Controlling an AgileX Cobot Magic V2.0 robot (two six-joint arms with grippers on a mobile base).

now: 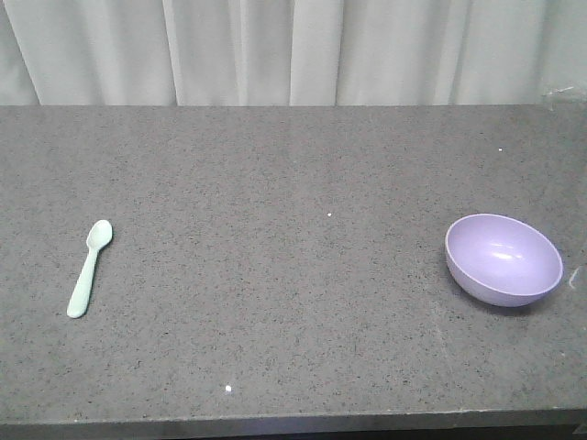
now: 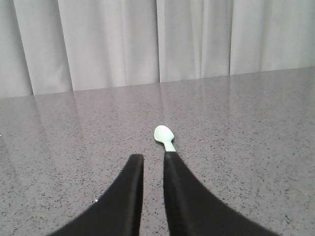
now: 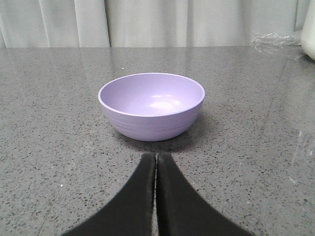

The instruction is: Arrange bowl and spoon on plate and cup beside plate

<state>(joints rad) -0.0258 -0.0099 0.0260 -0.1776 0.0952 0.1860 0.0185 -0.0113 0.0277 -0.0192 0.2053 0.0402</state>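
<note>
Left tool (image 2: pixel 153 158): narrow gap, nothing between. Right tool (image 3: pixel 156 156): fingers pressed together, empty. Spoon (image 1: pixel 90 269): left side of counter (image 1: pixel 293 183), lying flat, pale mint, long axis near-to-far, oval head pointing toward curtain (image 1: pixel 293 46). Bowl (image 1: pixel 503 258): right side of counter, upright, plain matte lilac, well apart from spoon.

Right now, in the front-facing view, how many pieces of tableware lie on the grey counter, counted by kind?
lilac bowl: 1
mint-green spoon: 1
Total: 2
</note>
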